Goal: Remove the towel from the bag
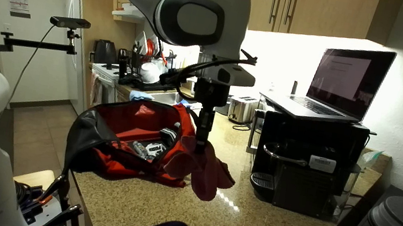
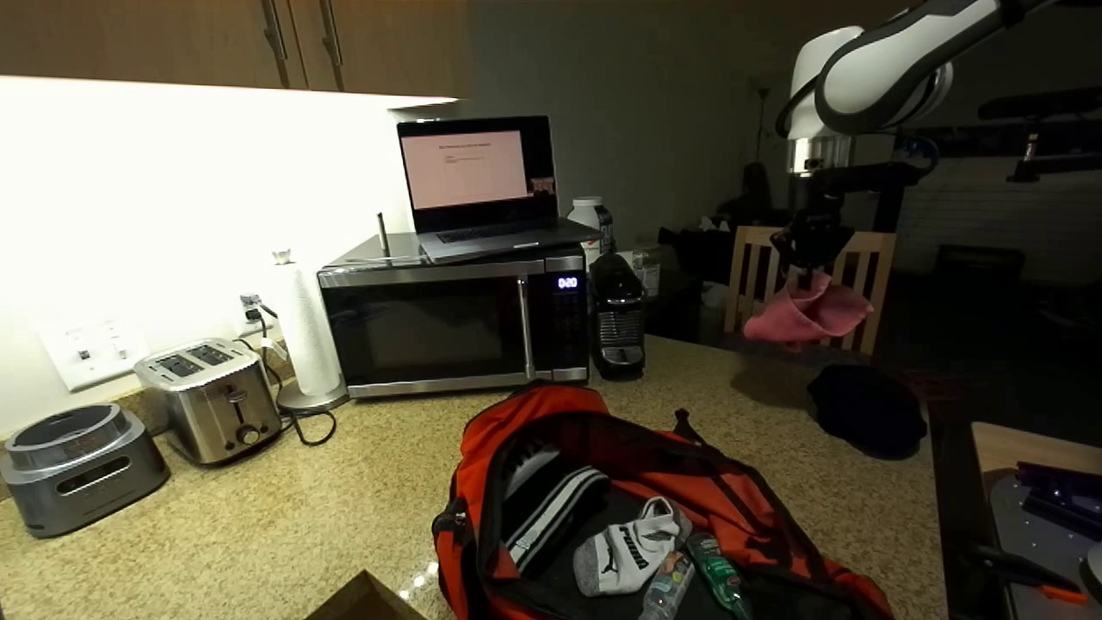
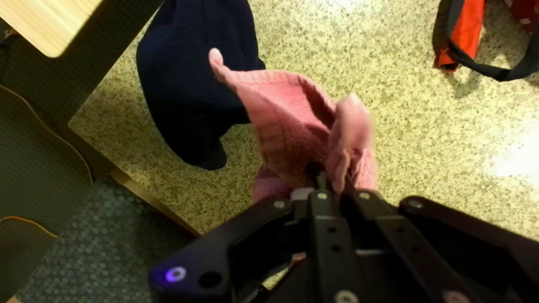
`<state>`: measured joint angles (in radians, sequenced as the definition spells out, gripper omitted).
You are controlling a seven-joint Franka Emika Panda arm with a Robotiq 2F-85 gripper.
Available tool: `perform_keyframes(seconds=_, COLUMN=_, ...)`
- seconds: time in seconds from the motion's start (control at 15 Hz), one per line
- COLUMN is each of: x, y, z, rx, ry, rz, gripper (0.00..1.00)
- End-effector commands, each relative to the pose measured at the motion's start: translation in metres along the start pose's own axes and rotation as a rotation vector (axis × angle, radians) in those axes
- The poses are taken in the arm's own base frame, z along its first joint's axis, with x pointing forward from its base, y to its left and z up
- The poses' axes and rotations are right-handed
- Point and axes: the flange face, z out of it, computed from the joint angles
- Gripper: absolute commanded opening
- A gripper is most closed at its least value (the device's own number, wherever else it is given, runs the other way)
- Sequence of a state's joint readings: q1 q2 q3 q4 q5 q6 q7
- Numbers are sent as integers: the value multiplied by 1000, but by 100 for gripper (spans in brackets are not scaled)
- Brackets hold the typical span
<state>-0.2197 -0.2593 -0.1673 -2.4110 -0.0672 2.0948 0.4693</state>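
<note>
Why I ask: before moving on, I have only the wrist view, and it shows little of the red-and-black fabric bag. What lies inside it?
Observer: In an exterior view, a grey-and-white fabric sock with black lettering lies inside the bag.
Operator: Is the pink cloth towel resting on anything?
Observer: No; both exterior views show it hanging in the air from the black gripper, over the speckled tan countertop.
</note>
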Motion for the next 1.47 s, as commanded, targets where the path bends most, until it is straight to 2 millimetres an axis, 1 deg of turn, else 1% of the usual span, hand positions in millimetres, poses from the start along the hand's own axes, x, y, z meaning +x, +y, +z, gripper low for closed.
perform_keyframes(seconds=0.0, x=-10, y=16, z=1, rx=-21, ry=-6, rz=-81, gripper=4)
perform_keyframes(seconds=0.47, x=-13, y=30, z=4, rx=-82, ry=-35, rz=-165, gripper=4)
perform_keyframes(seconds=0.93, x=-12, y=31, z=8, rx=-85, ry=-38, rz=-171, gripper=3)
perform_keyframes(seconds=1.0, x=-12, y=30, z=8, rx=-82, ry=-39, rz=-158, gripper=30)
perform_keyframes(seconds=1.07, x=-12, y=30, z=8, rx=-79, ry=-37, rz=-157, gripper=31)
perform_keyframes(seconds=1.33, x=-13, y=22, z=7, rx=-71, ry=-35, rz=-160, gripper=55)
perform_keyframes(seconds=1.4, x=-14, y=17, z=7, rx=-62, ry=-32, rz=-153, gripper=63)
